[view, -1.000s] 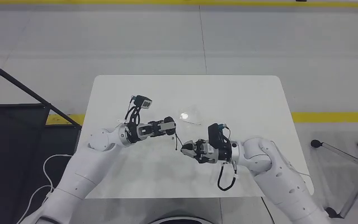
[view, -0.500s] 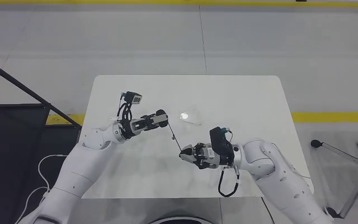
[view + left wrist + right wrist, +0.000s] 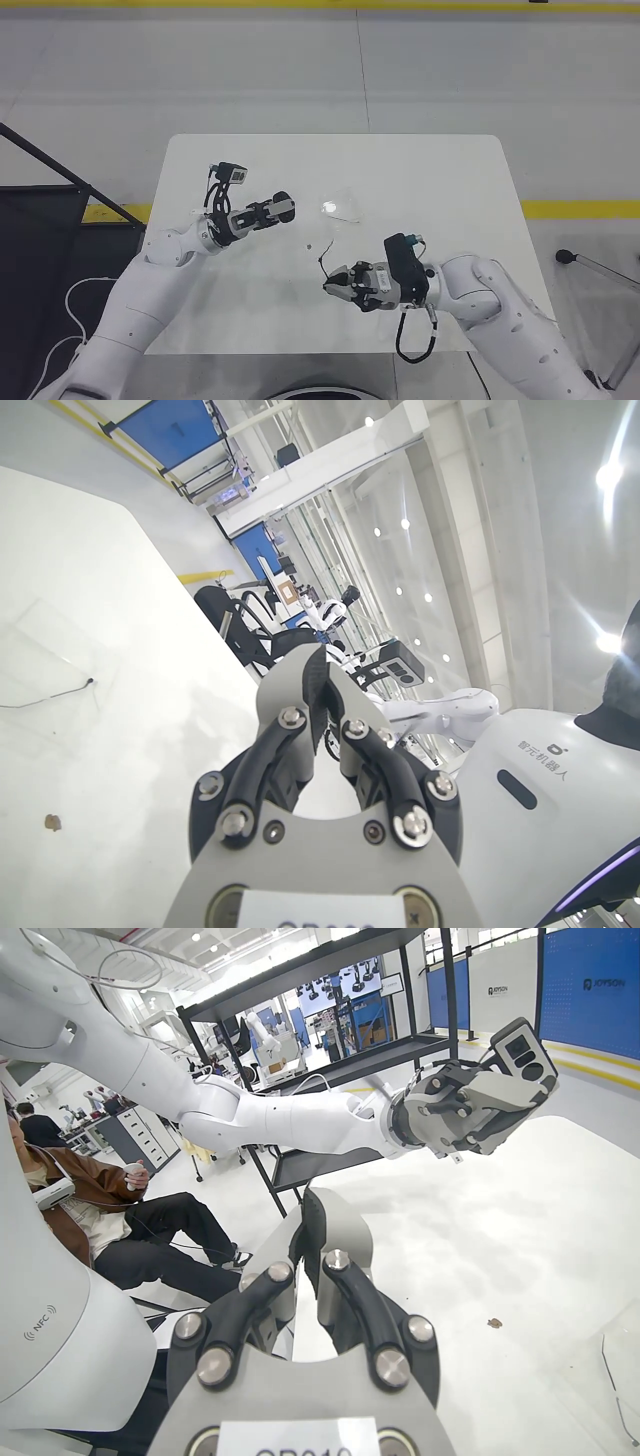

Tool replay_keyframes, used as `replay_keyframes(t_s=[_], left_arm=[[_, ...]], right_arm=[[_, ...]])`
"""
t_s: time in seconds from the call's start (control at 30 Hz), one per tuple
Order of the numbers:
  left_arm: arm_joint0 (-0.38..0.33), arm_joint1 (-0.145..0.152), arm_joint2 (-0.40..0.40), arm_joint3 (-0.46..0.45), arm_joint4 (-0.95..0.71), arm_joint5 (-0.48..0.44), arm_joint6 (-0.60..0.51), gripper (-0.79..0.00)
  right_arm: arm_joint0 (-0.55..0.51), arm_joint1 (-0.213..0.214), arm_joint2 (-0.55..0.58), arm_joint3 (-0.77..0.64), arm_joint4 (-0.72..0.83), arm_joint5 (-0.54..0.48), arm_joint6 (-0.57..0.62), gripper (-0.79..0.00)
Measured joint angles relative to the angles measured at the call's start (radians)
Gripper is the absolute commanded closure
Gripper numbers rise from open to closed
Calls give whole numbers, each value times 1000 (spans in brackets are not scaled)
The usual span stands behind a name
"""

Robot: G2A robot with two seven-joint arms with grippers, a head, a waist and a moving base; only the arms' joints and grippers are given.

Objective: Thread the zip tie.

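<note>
Now the zip tie (image 3: pixel 323 256) is held by the right gripper over the white table (image 3: pixel 440 170). It is a thin dark strand just below the centre of the top view, between the two grippers and touching only the right one. Its long axis runs nearly up and down the frame, leaning a little: the upper end sits toward the right and the lower end toward the left, with a slight bend between. In the left wrist view another strand, with a small knob at one end, lies at the clear plastic sheet and trails to the frame's left edge. Which end of the tie is the head I cannot tell.

The left gripper (image 3: pixel 287 207) hangs left of centre, up and to the left of the tie, its jaws pressed together on nothing. The right gripper (image 3: pixel 331 287) sits just below the tie's lower end, jaws likewise together, but on the tie. A clear plastic sheet (image 3: pixel 342 204) lies flat just above the tie. A small brown crumb (image 3: pixel 52 822) rests on the table.

Half a second ago the tie spanned the gap between the two grippers' tips, raised off the table. Since then the left gripper has drawn back to the upper left and the right one has moved down and slightly right. The tie has dropped flat between them. A second ago the two grippers were almost tip to tip.
</note>
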Motion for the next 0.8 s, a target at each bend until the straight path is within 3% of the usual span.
replay_keyframes(t_s=[0.23, 0.27, 0.3, 0.33, 0.37, 0.5, 0.8], left_arm=[[0, -2, -3, 2, 1, 3, -3, 0], [0, -2, -3, 3, 2, 3, -3, -105], [1, -3, -4, 3, 2, 3, -3, -302], [1, -3, -6, 4, 4, 1, -1, -696], [1, -3, -8, 6, 7, -1, 2, -785], [7, -2, -24, 3, 56, -12, 49, -785], [65, 5, -67, -82, 248, 3, 208, -785]], right_arm=[[16, 24, -30, 3, -13, 0, -38, 0], [19, 27, -34, 5, -14, 0, -42, 0], [22, 29, -38, 8, -15, 0, -44, 0], [27, 33, -42, 13, -17, 0, -46, 0], [31, 35, -41, 21, -23, 0, -44, 0], [41, 45, -4, 42, -102, 37, -2, 0], [69, 60, 45, -165, -263, 398, 353, 0]])
